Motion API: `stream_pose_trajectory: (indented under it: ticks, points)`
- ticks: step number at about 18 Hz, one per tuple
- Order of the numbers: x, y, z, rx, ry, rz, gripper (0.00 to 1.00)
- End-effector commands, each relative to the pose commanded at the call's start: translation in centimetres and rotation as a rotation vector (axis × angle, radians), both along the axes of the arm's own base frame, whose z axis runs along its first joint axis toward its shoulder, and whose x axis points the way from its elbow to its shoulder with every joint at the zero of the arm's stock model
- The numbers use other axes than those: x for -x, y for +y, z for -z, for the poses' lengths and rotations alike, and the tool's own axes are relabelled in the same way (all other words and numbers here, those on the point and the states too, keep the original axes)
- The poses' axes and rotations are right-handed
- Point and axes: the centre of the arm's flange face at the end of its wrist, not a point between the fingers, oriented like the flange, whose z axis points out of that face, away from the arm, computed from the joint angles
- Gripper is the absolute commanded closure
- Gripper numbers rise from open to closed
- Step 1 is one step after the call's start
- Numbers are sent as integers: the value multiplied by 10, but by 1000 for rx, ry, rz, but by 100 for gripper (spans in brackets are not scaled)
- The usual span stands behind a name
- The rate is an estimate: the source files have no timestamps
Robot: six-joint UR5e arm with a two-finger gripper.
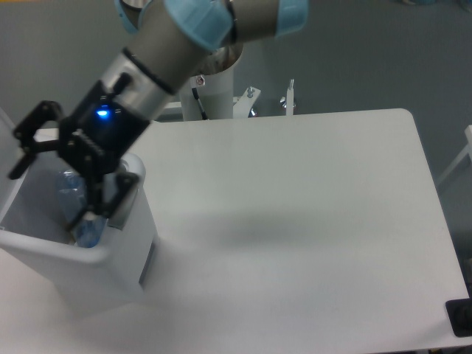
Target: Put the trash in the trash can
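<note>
There is 1 trash can (110,269), white, with 1 grey panel (147,259) on its front. Inside it lies 1 clear plastic bottle (77,210) with a blue cap. There is 1 robot arm (184,37) with 1 pincer (48,192), and this pincer has 2 fingers (29,140), spread apart. There is 1 white worktop (310,221). I cannot see any wrapper clearly.

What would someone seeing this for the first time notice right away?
The black gripper with its glowing blue light, hanging open over the white trash can at the table's left edge. Inside the can, just below the fingers, lies the clear plastic bottle. The rest of the white table stretches bare to the right.
</note>
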Motion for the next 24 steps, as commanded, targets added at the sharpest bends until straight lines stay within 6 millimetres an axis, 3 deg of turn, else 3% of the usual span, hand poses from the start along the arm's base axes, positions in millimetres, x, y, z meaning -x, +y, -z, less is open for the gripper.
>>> stream_pose_trajectory:
  ticks: [3,5,7,9,15,19,24]
  points:
    - [52,-25,19,18,24,-68,0]
    - [89,-48,44,89,110,-132,0]
    - [113,-66,78,201,231,-158,0]
    - [125,-77,106,343,358,-170,0]
    - [158,-86,150,616,491,-240,0]
    - [167,-82,160,740,673,-118,0]
    - [163,-83,169,769,660,-99,0]
